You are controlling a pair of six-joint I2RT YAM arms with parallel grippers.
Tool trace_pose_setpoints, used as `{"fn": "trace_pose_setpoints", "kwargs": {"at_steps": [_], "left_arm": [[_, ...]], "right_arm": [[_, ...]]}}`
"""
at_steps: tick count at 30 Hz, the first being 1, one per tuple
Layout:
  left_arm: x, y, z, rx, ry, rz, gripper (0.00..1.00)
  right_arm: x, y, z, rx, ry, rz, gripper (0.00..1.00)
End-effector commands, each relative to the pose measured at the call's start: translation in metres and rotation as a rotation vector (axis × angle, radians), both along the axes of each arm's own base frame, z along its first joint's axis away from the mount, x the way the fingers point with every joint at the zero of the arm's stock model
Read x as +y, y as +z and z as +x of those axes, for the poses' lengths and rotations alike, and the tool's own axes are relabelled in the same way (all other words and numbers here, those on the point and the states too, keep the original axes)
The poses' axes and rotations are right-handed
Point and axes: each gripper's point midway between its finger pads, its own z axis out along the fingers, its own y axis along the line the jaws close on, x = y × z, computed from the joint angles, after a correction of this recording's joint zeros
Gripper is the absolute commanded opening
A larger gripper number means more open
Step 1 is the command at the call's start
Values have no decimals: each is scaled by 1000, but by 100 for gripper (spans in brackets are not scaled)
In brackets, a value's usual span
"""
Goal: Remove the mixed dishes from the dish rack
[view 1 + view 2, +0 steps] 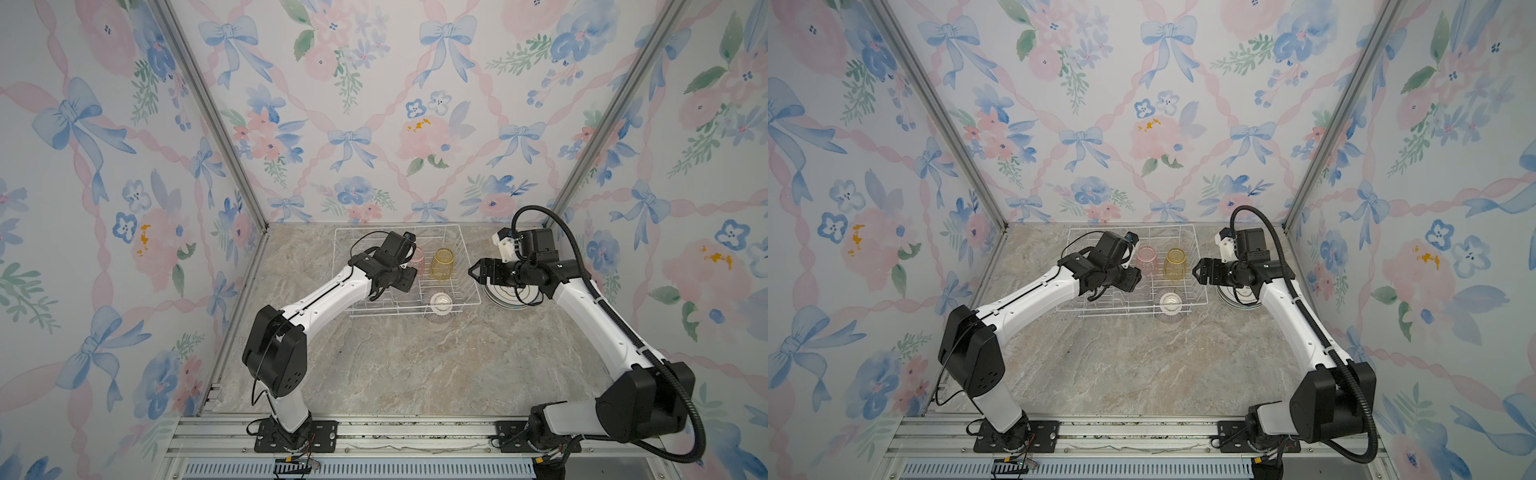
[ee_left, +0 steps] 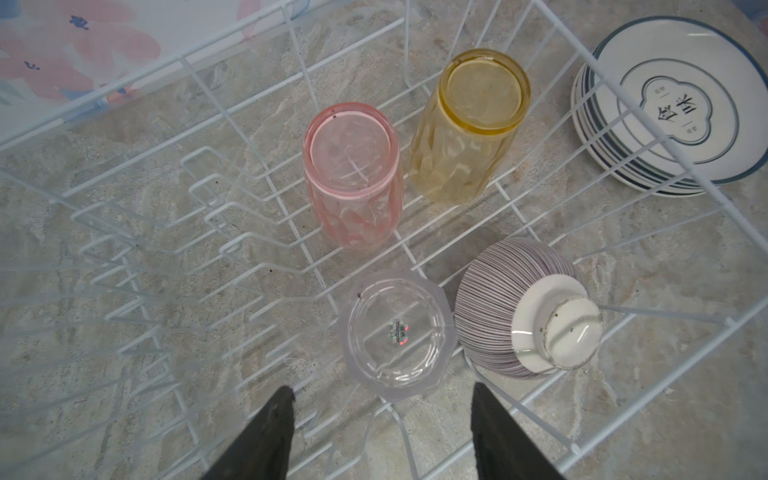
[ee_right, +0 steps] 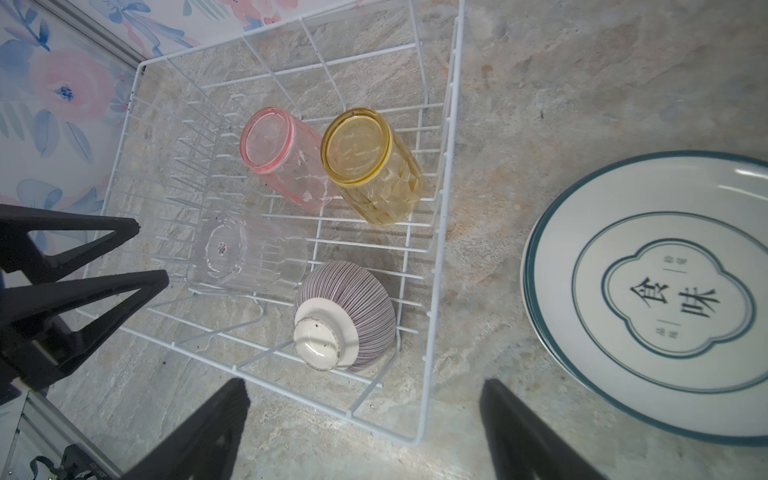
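Rack [image 3: 451, 124] — pink glass [image 2: 351, 174], yellow glass [image 2: 469, 124], clear glass [image 2: 397, 332], striped bowl [image 2: 511, 303] inside; plates [image 2: 681, 104] stacked right of it. My left claw [image 2: 382, 432], right claw [image 3: 365, 424]: wide apart, empty. Risk — clear glass could slip, knock striped bowl.

One pink tumbler [image 2: 353, 174], one yellow tumbler [image 2: 469, 129], one clear tumbler [image 2: 397, 332]. One striped bowl [image 2: 519, 307]. One plate stack [image 2: 673, 104], plates within uncountable. One dish rack [image 3: 447, 166].

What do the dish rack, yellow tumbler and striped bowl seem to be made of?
The dish rack looks like white-coated metal wire: thin, smooth rods. The yellow tumbler is tinted glass or clear plastic, glossy, faceted; wires show through it. The striped bowl is probably glazed ceramic: shiny highlights, speckled foot ring.
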Motion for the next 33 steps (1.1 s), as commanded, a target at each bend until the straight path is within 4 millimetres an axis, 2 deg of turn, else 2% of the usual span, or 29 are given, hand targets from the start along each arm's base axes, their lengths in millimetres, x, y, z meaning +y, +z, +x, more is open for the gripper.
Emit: {"fn": "trace_pose_setpoints", "kwargs": {"at_steps": [1,4,5,6,14,19,25,33], "left_arm": [[-15,-6,0,25,-56,12,69],[-23,-16,1,52,-74,26,84],[-23,-20,1,61,-74,34,95],[-23,-24,0,69,-76,41,98],[-7,-47,0,118,-24,130,98],[-10,-54,3,138,-27,125,92],[-13,-61,8,148,-37,137,91],[-11,-70,16,176,-23,143,81]], "right_arm": [[-3,1,-1,-8,-14,23,90],[-4,0,0,-4,-14,29,91],[-5,0,0,-5,-16,32,92],[-6,0,1,-7,-18,31,92],[-11,-5,4,-2,-31,46,94],[-11,-8,6,3,-33,53,94],[-13,-12,7,10,-34,58,94],[-13,-20,9,29,-32,70,94]]}}
